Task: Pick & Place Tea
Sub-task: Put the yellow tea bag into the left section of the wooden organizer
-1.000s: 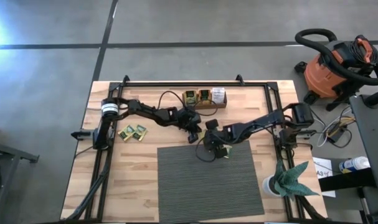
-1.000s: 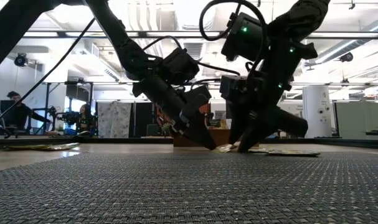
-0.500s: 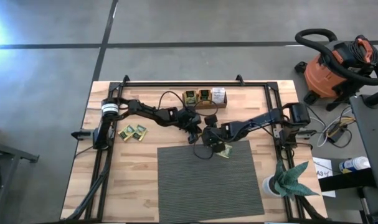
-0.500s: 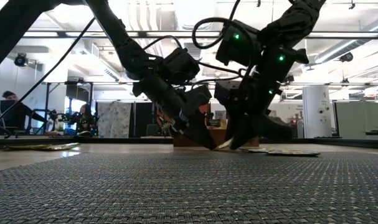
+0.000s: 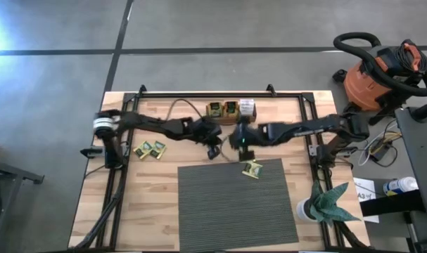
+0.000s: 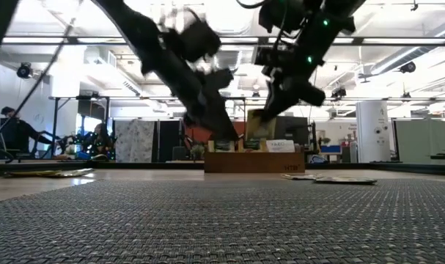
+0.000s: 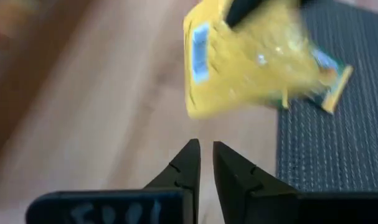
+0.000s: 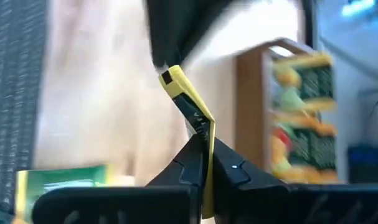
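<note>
One yellow sachet point(image 8: 190, 112), pinched by its edge in the right pincer point(image 8: 204, 163), could slip before the tray point(image 5: 231, 110) near the surface's far edge; left pincer point(image 7: 203, 155) narrow, empty.

One yellow sachet point(image 8: 190, 112) is hanging edge-on, pinched between the right gripper point(image 8: 204, 163) fingers above the table. A yellow-green sachet point(image 5: 252, 169) is lying flat at the mat's far edge. Two more point(image 5: 150, 149) are lying side by side on the wood at left. Others point(image 5: 223, 109) are standing upright in the tray.
</note>
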`<state>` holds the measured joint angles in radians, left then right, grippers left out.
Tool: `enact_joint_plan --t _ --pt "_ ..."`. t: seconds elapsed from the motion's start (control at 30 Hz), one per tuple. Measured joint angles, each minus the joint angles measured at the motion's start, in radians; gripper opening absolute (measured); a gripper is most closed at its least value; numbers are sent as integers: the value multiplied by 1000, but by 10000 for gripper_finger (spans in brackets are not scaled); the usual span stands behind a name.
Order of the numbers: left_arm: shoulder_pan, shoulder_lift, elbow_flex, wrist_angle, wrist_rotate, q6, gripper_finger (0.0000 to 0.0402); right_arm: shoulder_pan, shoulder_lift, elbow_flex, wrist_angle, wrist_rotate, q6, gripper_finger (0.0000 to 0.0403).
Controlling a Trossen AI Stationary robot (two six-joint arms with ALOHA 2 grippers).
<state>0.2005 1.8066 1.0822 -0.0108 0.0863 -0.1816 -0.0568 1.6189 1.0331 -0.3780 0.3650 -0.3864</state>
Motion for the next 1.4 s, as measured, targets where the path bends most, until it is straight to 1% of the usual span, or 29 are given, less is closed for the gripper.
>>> enact_joint_plan --t 0.1,0.17,0.23,0.3,0.43,0.57,0.63,0.77,0.87,0.93,1.07,1.27,1.4 --pt "-24 -128 -41 -42 -150 -4 39 -84 -39 48 -80 -56 66 9" --pt "-39 -223 -80 -58 -237 -31 39 -152 -39 105 -134 -118 108 9" --pt "-54 -321 -123 -63 -326 -87 39 -219 -7 185 -184 -185 132 9" --pt "-64 -410 -174 -72 -399 -161 39 -278 52 285 -230 -241 144 9" --pt "-74 -556 -279 -75 -464 -302 39 -342 230 518 -354 -281 127 9" --pt "-94 -654 -374 -77 -490 -422 39 -374 399 737 -491 -408 121 9" --pt "-113 -692 -408 -77 -508 -468 39 -382 467 822 -548 -424 122 9" --pt "-161 -743 -449 -73 -579 -520 39 -394 540 931 -562 -426 161 9" --pt "-188 -756 -455 -78 -616 -521 39 -404 565 980 -561 -426 188 8" --pt "-198 -760 -455 -79 -623 -517 39 -412 586 994 -569 -427 217 8" --pt "-203 -760 -456 -81 -625 -504 39 -424 623 992 -585 -453 248 8" --pt "-204 -760 -461 -80 -627 -497 39 -423 652 958 -560 -445 248 8" --pt "-206 -760 -462 -83 -627 -497 39 -426 663 959 -541 -441 245 8"
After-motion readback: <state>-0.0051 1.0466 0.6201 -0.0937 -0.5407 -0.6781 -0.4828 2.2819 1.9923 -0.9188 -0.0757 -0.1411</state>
